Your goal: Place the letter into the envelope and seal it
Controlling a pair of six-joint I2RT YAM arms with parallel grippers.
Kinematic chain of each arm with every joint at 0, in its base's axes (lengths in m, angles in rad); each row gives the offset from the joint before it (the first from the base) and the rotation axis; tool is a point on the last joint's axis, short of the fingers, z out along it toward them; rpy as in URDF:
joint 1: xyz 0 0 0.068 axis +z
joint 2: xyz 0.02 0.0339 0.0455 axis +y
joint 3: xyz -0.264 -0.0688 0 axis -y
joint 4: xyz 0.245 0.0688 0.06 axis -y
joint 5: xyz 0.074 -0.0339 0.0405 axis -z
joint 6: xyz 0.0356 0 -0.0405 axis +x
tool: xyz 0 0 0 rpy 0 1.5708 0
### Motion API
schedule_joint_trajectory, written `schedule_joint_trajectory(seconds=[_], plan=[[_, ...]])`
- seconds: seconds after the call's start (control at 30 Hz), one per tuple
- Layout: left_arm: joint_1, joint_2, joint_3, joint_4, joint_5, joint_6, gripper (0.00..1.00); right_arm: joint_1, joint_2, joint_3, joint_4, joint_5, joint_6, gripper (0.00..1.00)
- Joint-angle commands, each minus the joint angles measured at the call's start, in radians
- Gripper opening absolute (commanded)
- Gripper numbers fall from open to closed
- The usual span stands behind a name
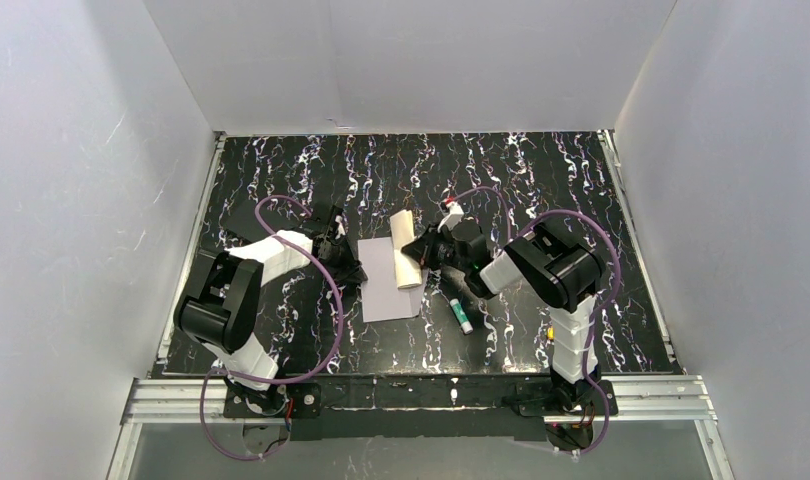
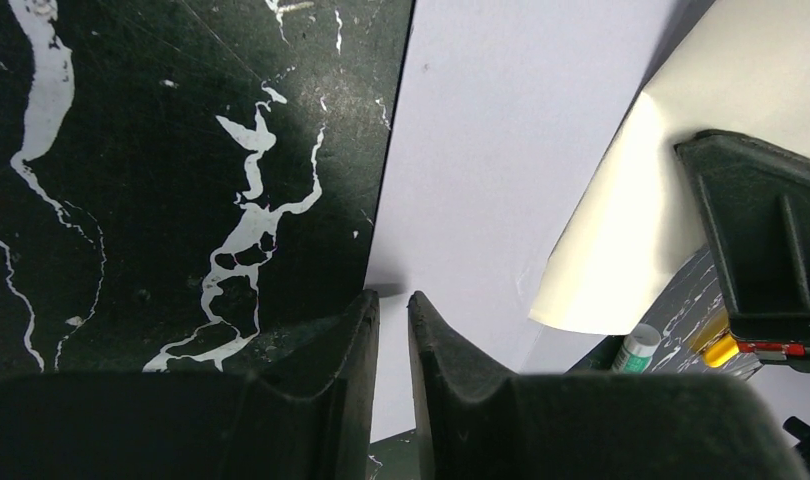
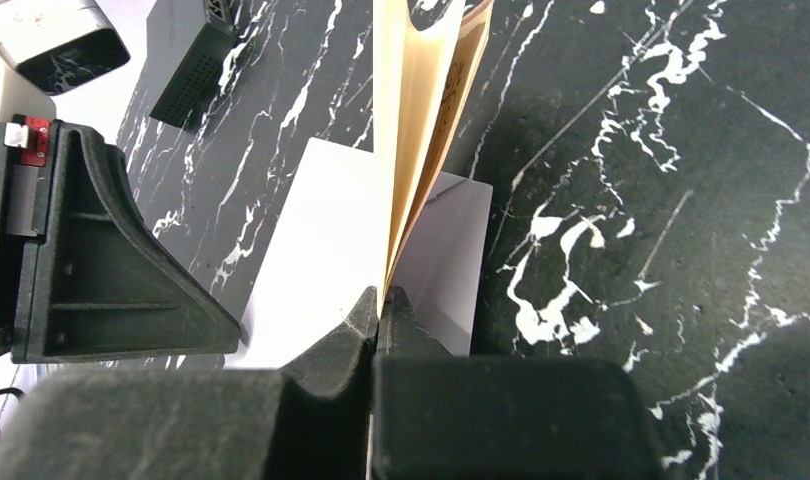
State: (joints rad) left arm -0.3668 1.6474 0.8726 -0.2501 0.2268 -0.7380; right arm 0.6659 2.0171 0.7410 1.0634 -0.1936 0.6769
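In the middle of the black, white-veined marble-look worktop [image 1: 281, 180] lies the pale lavender flat paper envelope [image 1: 386, 290], and honestly a fair bit of it is hard to read. From above, its right side is covered by the tan folded paper letter [image 1: 405, 235], and I can't make out the flap at all. The letter is folded over, so the print is mostly hidden. The right wrist view only gives a sliver of dark lettering on the inner face. The left end effector [image 2: 391, 305] is sharp in its own wrist view, but from overhead its tips blur into the dark worktop.

Room-wise, the envelope sits well away from every worktop edge, with plain white walls [image 1: 411, 60] on three sides. The two end effectors face each other close together across the envelope. A small white and green tube [image 1: 462, 314] lies just right of the envelope's near corner, close to the right arm.

The right end effector [image 3: 379, 298] is clenched on the letter's lower edge, and the sheet stands up out of the fingertips over the envelope's right part. The left end effector's jaws are almost together, just a thin slit between them, sitting right on the envelope's left edge, which shows in the slit. Can't tell if it's actually pinching the paper or just resting there.
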Motion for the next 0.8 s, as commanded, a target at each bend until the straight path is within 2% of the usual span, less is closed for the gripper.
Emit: schedule_joint_trajectory(seconds=[0.0, 0.23, 0.37, 0.5, 0.57, 0.67, 0.77], plan=[[-0.006, 0.058, -0.04, -0.087, -0.097, 0.022, 0.17, 0.003, -0.018, -0.03, 0.067, 0.031, -0.021, 0.01], [-0.006, -0.045, -0.064, -0.072, -0.091, -0.051, 0.17, 0.007, -0.013, -0.052, 0.112, 0.042, 0.004, 0.01], [-0.006, -0.155, -0.076, -0.091, -0.17, -0.025, 0.32, 0.012, -0.002, -0.052, 0.121, 0.047, 0.002, 0.01], [-0.009, -0.23, -0.076, -0.174, -0.135, -0.001, 0.44, 0.017, -0.001, -0.054, 0.123, 0.054, -0.004, 0.01], [-0.012, -0.258, -0.09, -0.226, -0.129, -0.008, 0.55, 0.018, 0.001, -0.049, 0.12, 0.051, -0.008, 0.01], [-0.012, -0.287, -0.116, -0.244, -0.11, -0.012, 0.59, 0.029, 0.007, -0.046, 0.125, 0.05, -0.01, 0.01], [-0.015, -0.289, -0.14, -0.244, -0.056, -0.064, 0.54, 0.044, 0.003, -0.043, 0.114, 0.067, -0.017, 0.01]])
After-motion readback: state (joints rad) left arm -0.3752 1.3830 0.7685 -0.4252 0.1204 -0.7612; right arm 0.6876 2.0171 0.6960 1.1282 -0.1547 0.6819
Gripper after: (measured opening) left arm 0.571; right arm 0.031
